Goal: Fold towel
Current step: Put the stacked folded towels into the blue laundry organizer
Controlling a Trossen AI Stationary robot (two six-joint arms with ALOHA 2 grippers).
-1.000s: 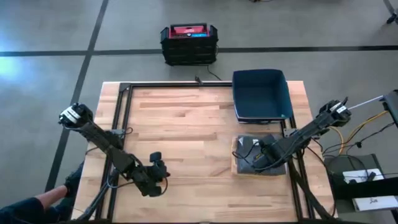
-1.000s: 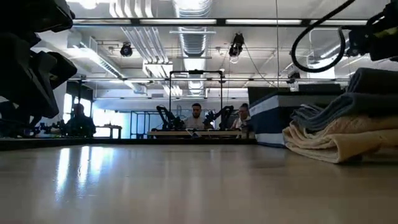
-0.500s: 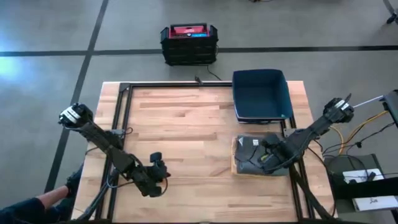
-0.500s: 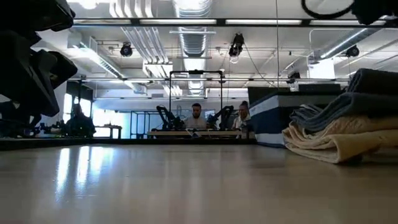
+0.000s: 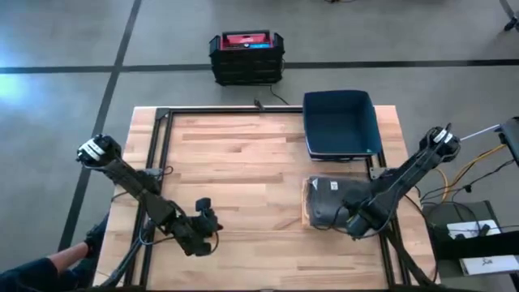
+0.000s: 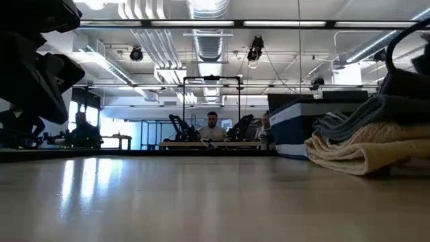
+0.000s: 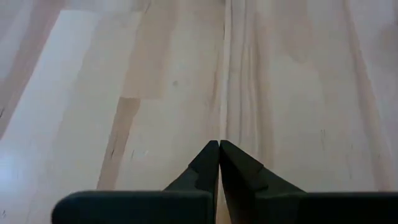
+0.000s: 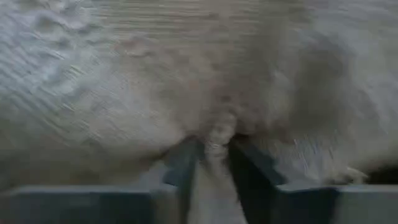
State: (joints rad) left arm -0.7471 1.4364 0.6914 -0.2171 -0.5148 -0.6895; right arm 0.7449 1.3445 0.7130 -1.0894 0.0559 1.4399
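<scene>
From above, your folded towel [image 5: 324,202] lies at four o'clock on the tabletop [image 5: 243,170], right end effector [image 5: 354,225] at its near edge. Left end effector [image 7: 219,149], at seven o'clock, is closed, empty. Right wrist: fingers [image 8: 183,163] pinch towel cloth.

A stack of towels [image 5: 327,203] lies at the right of the table [image 5: 243,162], just below a bin [image 5: 340,123] in the upper right. The right gripper [image 5: 355,225] sits at the stack's lower right edge; the left gripper [image 5: 207,229] is at lower left. A crate [image 5: 246,57] stands on the floor above the table.
</scene>
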